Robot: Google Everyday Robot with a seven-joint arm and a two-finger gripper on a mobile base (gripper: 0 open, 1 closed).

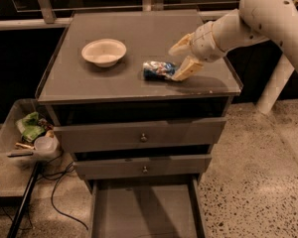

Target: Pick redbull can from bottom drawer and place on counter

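The redbull can (157, 70), blue and silver, lies on its side on the counter (139, 38), right of the middle and near the front edge. My gripper (173, 64) reaches in from the right and is just right of the can. Its fingers are spread, one finger (180, 44) above and behind the can's end, the other (186, 70) low on the counter touching the can's right end. The bottom drawer (144, 212) is pulled out below, and its grey floor shows nothing on it.
A white bowl (104, 51) sits on the counter's left part. Two knobbed drawers (143, 137) are slightly out above the bottom one. A clear bin (25, 135) with rubbish and cables stands on the floor at left. A white pole (275, 83) leans at right.
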